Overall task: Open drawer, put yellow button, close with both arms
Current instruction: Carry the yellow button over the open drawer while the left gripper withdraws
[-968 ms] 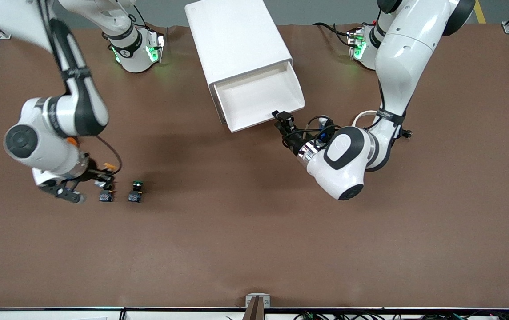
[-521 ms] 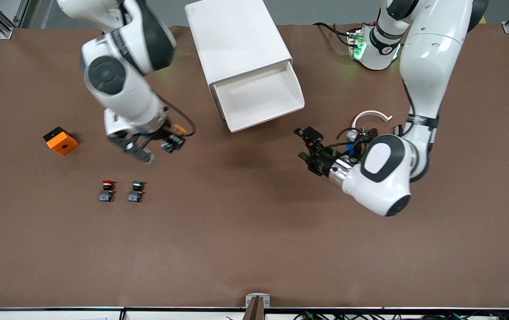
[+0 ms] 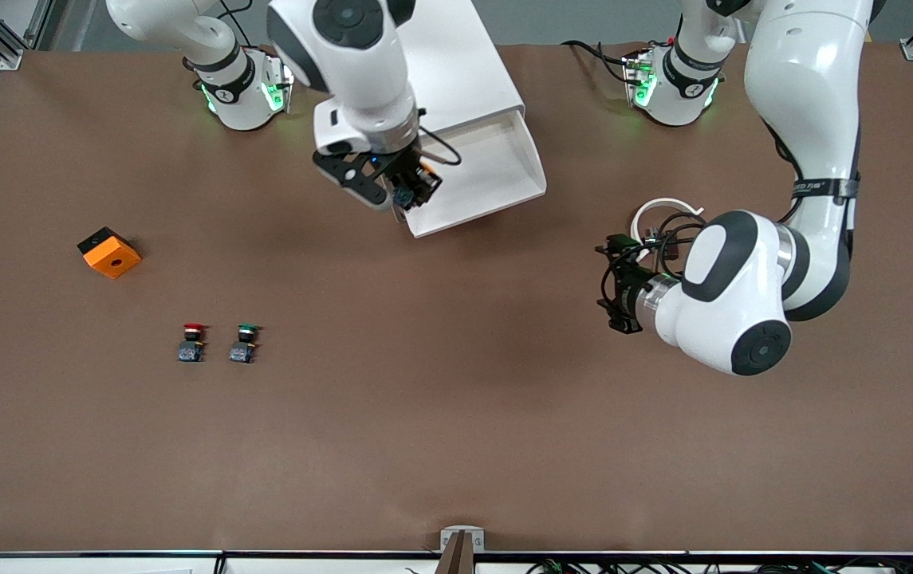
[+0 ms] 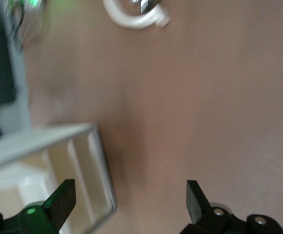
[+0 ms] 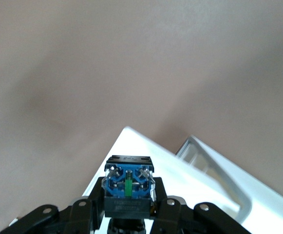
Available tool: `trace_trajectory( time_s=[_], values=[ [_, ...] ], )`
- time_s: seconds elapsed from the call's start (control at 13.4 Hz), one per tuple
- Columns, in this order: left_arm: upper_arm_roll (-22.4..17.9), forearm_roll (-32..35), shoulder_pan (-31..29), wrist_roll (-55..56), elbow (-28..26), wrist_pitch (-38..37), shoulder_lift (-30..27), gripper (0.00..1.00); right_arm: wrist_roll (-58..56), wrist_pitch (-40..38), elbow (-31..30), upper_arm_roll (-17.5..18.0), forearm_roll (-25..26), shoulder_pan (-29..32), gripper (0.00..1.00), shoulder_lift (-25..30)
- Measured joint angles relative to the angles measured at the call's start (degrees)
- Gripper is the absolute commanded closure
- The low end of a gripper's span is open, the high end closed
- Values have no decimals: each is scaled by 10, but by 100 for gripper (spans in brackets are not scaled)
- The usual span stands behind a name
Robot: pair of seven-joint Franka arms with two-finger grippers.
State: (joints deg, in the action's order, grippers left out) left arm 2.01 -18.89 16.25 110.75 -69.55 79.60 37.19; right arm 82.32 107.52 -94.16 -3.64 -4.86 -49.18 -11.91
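Note:
The drawer (image 3: 488, 163), the top one of the white cabinet (image 3: 424, 64), stands pulled open. My right gripper (image 3: 404, 190) is over the drawer's front corner at the right arm's end, shut on the yellow button (image 3: 408, 193). In the right wrist view the button's blue base (image 5: 128, 181) shows between the fingers of that gripper (image 5: 129, 207), with its cap hidden and the drawer's white corner (image 5: 180, 175) below. My left gripper (image 3: 610, 283) is open and empty over bare table beside the drawer, toward the left arm's end. The left wrist view shows its spread fingers (image 4: 129, 202) and the drawer (image 4: 78, 165).
A red-capped button (image 3: 194, 341) and a green-capped button (image 3: 244, 343) stand side by side toward the right arm's end. An orange block (image 3: 109, 252) lies farther from the front camera than they do. A white ring (image 3: 663, 209) lies by the left arm, also in the left wrist view (image 4: 136, 14).
My right arm has swung from beside the red and green buttons up to the open drawer, carrying the button. My left gripper has drawn back from the drawer's front toward the left arm's end.

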Motion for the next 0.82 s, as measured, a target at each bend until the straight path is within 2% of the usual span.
trace_trajectory(
  time_s=[0.3,0.52,0.82],
  values=[
    [0,66,1,-219,1,0,-26,0,58,5,9,-1,3,-40,100,-34],
    [3,88,2,-388,-5,-3,-52,0,109,50,15,-1,3,-56,100,-57],
    [34,107,2,-476,-36,2,-70,0,166,65,37,-2,26,-96,100,-102]
  ],
)
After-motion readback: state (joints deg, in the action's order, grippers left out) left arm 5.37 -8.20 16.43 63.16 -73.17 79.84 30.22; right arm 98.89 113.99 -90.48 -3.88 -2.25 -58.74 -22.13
